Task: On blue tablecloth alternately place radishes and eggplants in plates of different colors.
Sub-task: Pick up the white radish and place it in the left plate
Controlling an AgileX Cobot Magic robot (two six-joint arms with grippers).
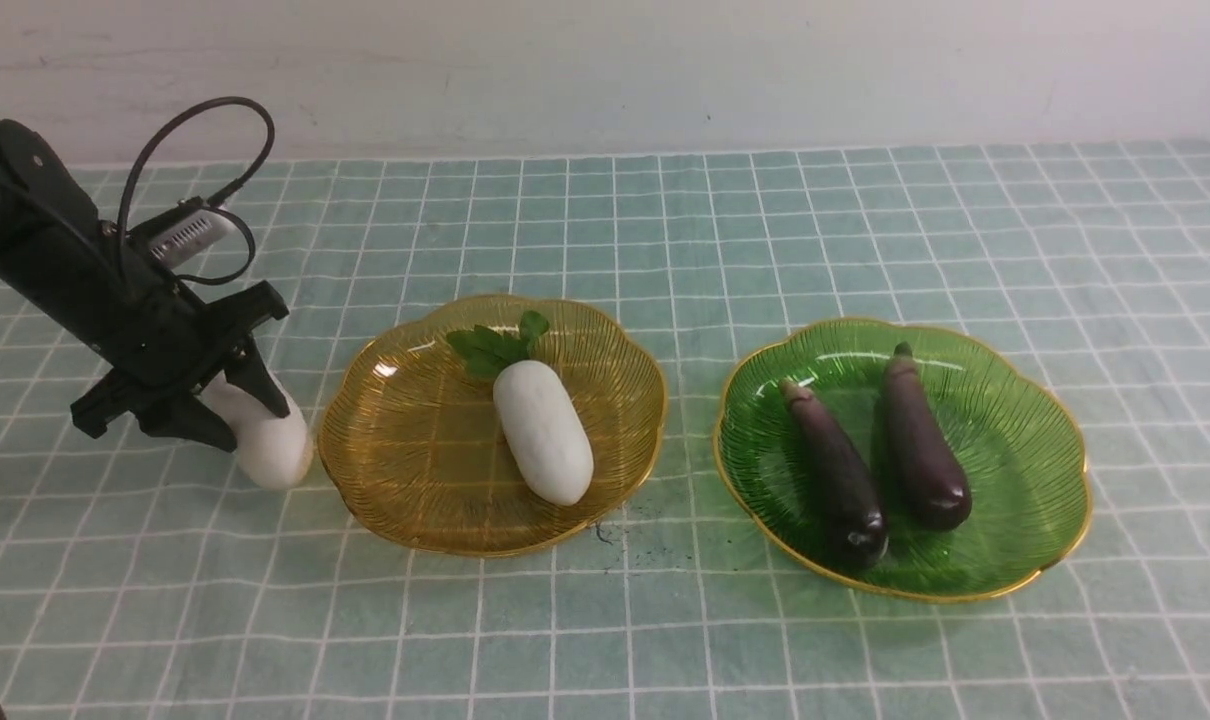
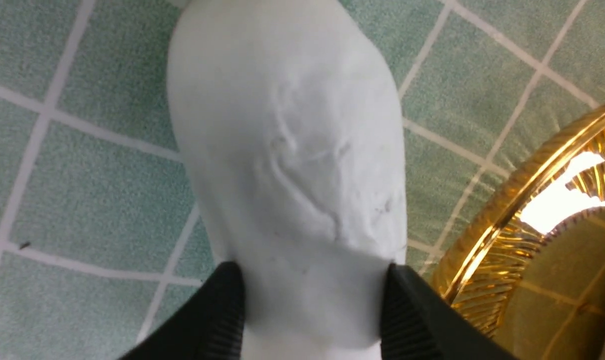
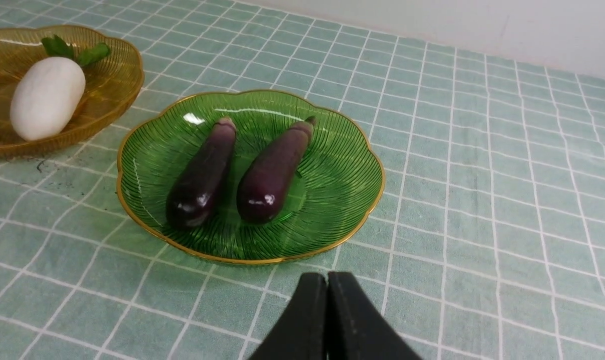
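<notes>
One radish (image 1: 277, 455) is not yet plated: it leans on the blue tablecloth (image 1: 665, 230) toward its left edge, just beside the amber plate (image 1: 405, 460), pinched on both flanks by the left gripper (image 1: 247, 420). The other radish (image 1: 543, 432) lies in that plate, and both eggplants (image 1: 837, 470) lie side by side in the green plate (image 1: 1015, 450). The right gripper (image 3: 327, 300), pressed together and empty, hangs high above the table, well short of the green plate. By my judgement, only moving this radish into the amber plate is left.

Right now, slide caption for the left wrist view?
Left claw gripping a white radish over the blue tablecloth, beside the amber plate's gold rim.
</notes>
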